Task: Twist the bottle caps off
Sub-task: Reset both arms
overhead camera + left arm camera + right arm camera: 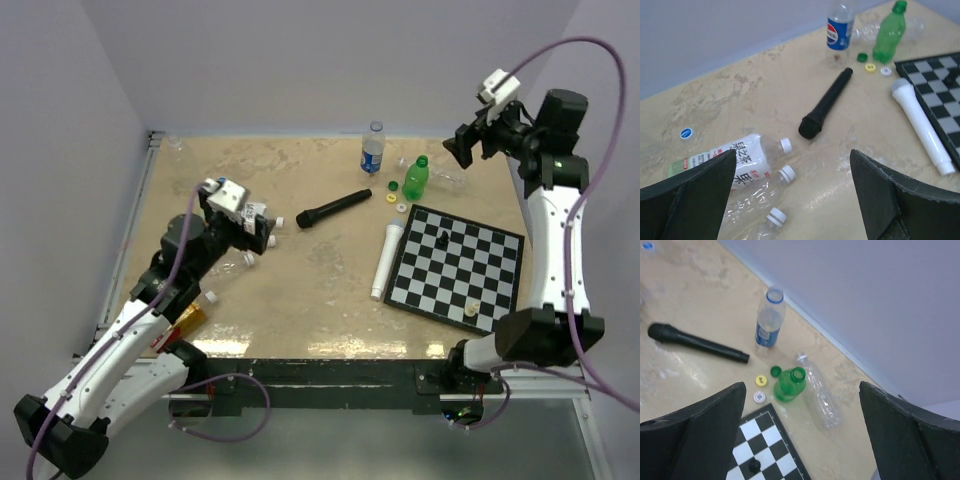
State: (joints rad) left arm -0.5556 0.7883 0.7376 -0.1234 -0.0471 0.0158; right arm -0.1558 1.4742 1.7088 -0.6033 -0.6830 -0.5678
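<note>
The right claw (802,386) hangs wide open and empty above the green bottle (787,387), which stands uncapped, so its work there looks done. Beside that lies a clear bottle (820,395), three loose caps (761,380) sit set aside at the corner of the board (765,440), and the Pepsi bottle (769,320) stands open too. The left claw (792,152), likewise spread and empty, hovers over three lying bottles (740,162) with white caps (785,145) on. Lying flat, these probably need one claw pinning the body while the other twists.
</note>
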